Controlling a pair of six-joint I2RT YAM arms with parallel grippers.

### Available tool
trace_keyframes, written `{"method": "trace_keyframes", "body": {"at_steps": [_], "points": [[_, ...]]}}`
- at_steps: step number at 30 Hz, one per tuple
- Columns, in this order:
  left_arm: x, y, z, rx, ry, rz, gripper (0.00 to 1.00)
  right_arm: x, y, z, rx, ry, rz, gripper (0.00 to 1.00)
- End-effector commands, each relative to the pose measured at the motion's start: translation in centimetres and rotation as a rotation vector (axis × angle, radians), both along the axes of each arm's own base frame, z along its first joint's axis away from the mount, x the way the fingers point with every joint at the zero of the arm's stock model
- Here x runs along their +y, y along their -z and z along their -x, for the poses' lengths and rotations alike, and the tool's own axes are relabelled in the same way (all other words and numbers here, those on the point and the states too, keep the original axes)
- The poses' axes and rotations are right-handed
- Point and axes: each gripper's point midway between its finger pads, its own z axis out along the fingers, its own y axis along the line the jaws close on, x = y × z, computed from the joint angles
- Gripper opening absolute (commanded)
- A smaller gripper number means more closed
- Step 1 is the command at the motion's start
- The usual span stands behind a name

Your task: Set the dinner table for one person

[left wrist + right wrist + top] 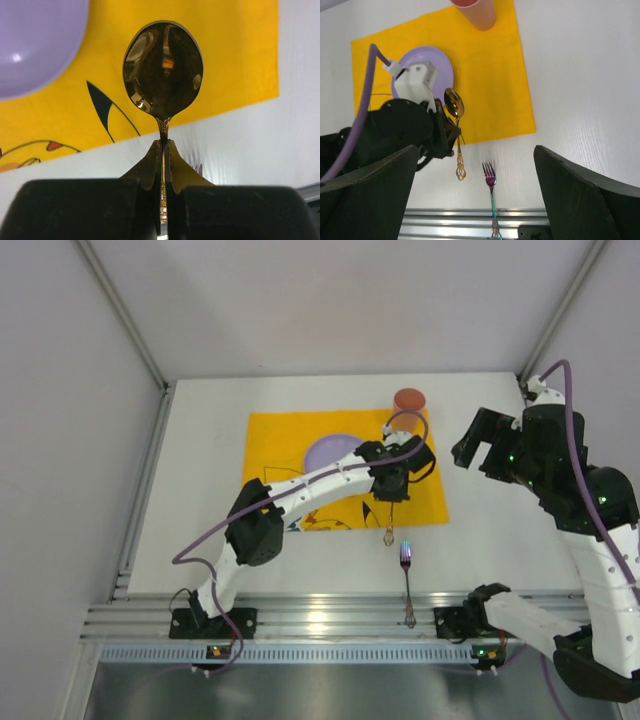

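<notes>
The large matte-white dinner table [200,490] with aluminium-rail edging lies bare at its 9 o'clock side. The yellow rectangular printed cloth mat [275,440] is spread over its middle. The round lilac plate [330,452] sits near the centre of the mat.

At about 4 o'clock from the plate, the left gripper [163,150] is pinched tight on the neck of the polished gold metal spoon [163,70], just behind the bowl. The bowl is over the cloth and the handle trails toward 6 o'clock, past the mat's near edge. The spoon is lifted, not resting.

The step looks to be laying the spoon beside the plate. It would go best at 3 o'clock of the plate, wholly on the cloth. Turn the handle square to the mat's side edge, lower until it lies flat, and only then release, since a grip so near the bowl lets the handle swing.

The coral plastic cup [409,399] stands at the mat's 1 o'clock corner. The iridescent purple metal fork [406,570] lies off the cloth at 5 o'clock, so leave room for it.

At 3 o'clock, the right gripper [475,452] hangs spread wide and empty.
</notes>
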Motion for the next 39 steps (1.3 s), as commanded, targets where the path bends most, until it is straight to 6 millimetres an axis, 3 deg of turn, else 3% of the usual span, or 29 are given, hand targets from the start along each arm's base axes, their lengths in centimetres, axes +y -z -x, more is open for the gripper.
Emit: {"method": "trace_keyframes", "body": {"at_steps": [1, 6, 11, 18, 19, 21, 22, 23, 24, 27, 28, 30, 31, 32, 35, 39], "points": [[-0.7, -0.6, -4.1, -0.073, -0.014, 0.031, 0.00, -0.9, -1.2, 0.5, -0.030, 0.036, 0.021, 1.00], [-2.4, -0.9, -9.3, -0.148, -0.006, 0.124, 0.00, -1.4, -0.8, 0.7, -0.020, 0.048, 0.035, 1.00], [-3.6, -1.0, -12.9, -0.198, -0.015, 0.205, 0.00, -1.8, 0.0, 0.8, 0.002, 0.062, 0.058, 1.00], [-5.2, -0.1, -15.8, -0.199, -0.002, 0.298, 0.01, -2.4, 1.1, 0.8, 0.030, 0.091, 0.089, 1.00], [-5.3, -0.1, -16.2, -0.198, -0.001, 0.308, 0.17, -2.4, 1.2, 0.8, 0.033, 0.094, 0.088, 1.00], [-5.1, 0.2, -16.3, -0.189, -0.002, 0.304, 0.29, -2.5, 1.6, 0.6, 0.045, 0.100, 0.095, 1.00], [-4.9, 0.4, -16.2, -0.181, -0.003, 0.300, 0.36, -2.5, 1.7, 0.6, 0.046, 0.103, 0.094, 1.00], [-4.7, 0.6, -16.0, -0.174, -0.004, 0.289, 0.50, -2.5, 1.9, 0.6, 0.053, 0.106, 0.094, 1.00], [-4.4, 0.7, -16.0, -0.173, -0.009, 0.277, 0.54, -2.4, 2.1, 0.5, 0.059, 0.105, 0.093, 1.00], [-3.6, 0.5, -15.6, -0.167, -0.017, 0.252, 0.59, -2.2, 2.9, 0.3, 0.076, 0.106, 0.087, 1.00], [-3.4, -0.8, -15.5, -0.179, -0.017, 0.264, 0.59, -2.0, 3.0, 0.4, 0.078, 0.104, 0.080, 1.00], [-2.8, -1.5, -15.0, -0.185, -0.025, 0.253, 0.59, -1.8, 3.5, 0.4, 0.087, 0.097, 0.069, 1.00], [-2.8, -3.6, -14.4, -0.205, -0.018, 0.273, 0.58, -1.7, 3.6, 0.5, 0.087, 0.096, 0.062, 1.00], [-2.5, -3.7, -13.7, -0.199, -0.014, 0.264, 0.57, -1.7, 3.7, 0.6, 0.086, 0.095, 0.060, 1.00], [-2.3, -4.8, -10.1, -0.183, 0.030, 0.240, 0.54, -1.7, 3.6, 0.7, 0.077, 0.095, 0.051, 1.00], [-1.7, -2.5, -2.8, -0.114, 0.136, 0.141, 0.47, -1.7, 2.8, 0.9, 0.052, 0.094, 0.043, 1.00]]}}
